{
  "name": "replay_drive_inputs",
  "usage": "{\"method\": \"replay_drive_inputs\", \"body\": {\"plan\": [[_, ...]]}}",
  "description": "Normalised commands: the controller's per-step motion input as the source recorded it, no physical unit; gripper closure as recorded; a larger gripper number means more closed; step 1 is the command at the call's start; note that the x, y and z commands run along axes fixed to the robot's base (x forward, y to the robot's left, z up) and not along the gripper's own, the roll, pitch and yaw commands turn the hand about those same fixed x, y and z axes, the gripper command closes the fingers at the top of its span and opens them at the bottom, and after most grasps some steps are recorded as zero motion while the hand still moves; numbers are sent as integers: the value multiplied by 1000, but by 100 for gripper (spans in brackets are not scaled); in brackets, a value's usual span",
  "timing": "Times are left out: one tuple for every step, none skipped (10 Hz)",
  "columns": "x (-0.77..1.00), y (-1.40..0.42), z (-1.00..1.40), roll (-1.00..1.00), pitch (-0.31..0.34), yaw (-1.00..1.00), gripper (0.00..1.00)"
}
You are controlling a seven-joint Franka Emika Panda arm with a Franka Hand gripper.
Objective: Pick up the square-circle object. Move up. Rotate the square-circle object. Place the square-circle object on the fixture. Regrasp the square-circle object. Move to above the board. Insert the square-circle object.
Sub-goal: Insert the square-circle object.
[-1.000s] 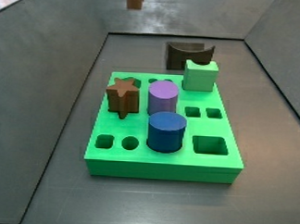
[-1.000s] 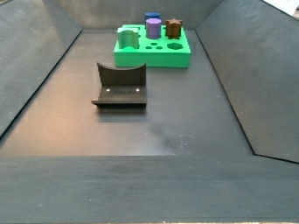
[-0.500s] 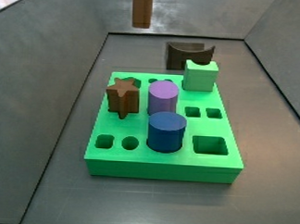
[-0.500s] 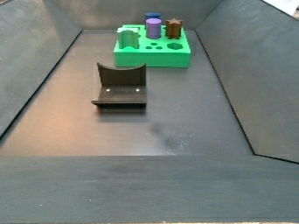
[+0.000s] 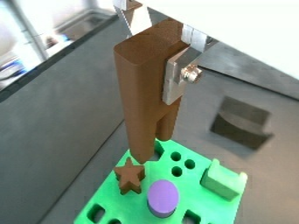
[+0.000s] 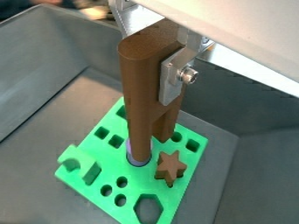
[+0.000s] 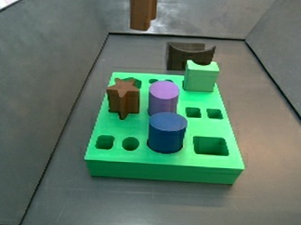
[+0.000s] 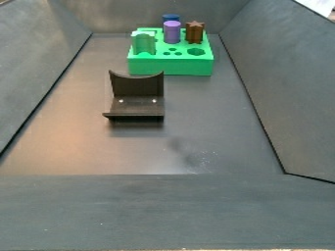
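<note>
Two brown fingers point(image 5: 181, 73) of the gripper point(image 5: 149, 54) stand closest to us in both wrist views, shut together into a long brown bar that hangs upright from the silver mount. In a wrist view we see the same fingers from another angle, the gripper point(image 6: 155, 66) holding nothing between them.

Below the bar's lower end lies the board point(image 6: 98, 157), bright green with cut holes, well beneath the gripper. On it we see a brown star peg point(image 6: 170, 166), and in a wrist view also the purple cylinder point(image 5: 163, 198) and the pale green notched block point(image 5: 223, 183).

In a side view, the bar point(image 7: 143, 9) shows only as a brown strip at the upper edge, high above the board point(image 7: 164, 162); the rest of the gripper is out of that frame. Nearest on the board stands a blue cylinder point(image 7: 167, 133), then the purple cylinder point(image 7: 164, 96) and star peg point(image 7: 122, 96), then the notched block point(image 7: 200, 75).

Farther back, off the board, the fixture point(image 7: 185, 54) sits on the dark floor point(image 7: 64, 176).
</note>
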Motion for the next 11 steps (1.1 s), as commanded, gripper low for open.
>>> {"method": "replay_drive_inputs", "body": {"plan": [[0, 0, -23, 0, -70, -1000, 100], [0, 0, -29, 0, -60, -1000, 100], [0, 0, -74, -11, -70, -1000, 100], [23, -114, -120, -11, -106, -954, 100], [0, -103, -57, -31, -57, -1000, 100], [11, -186, -160, 0, -17, -977, 100], [23, -274, -223, 0, -36, -914, 100], [37, -274, -234, 0, -57, -900, 100], [54, -291, -283, 0, -94, -869, 100], [11, -294, -237, 0, -80, -886, 100], [0, -326, -291, 0, -131, -849, 100]]}}
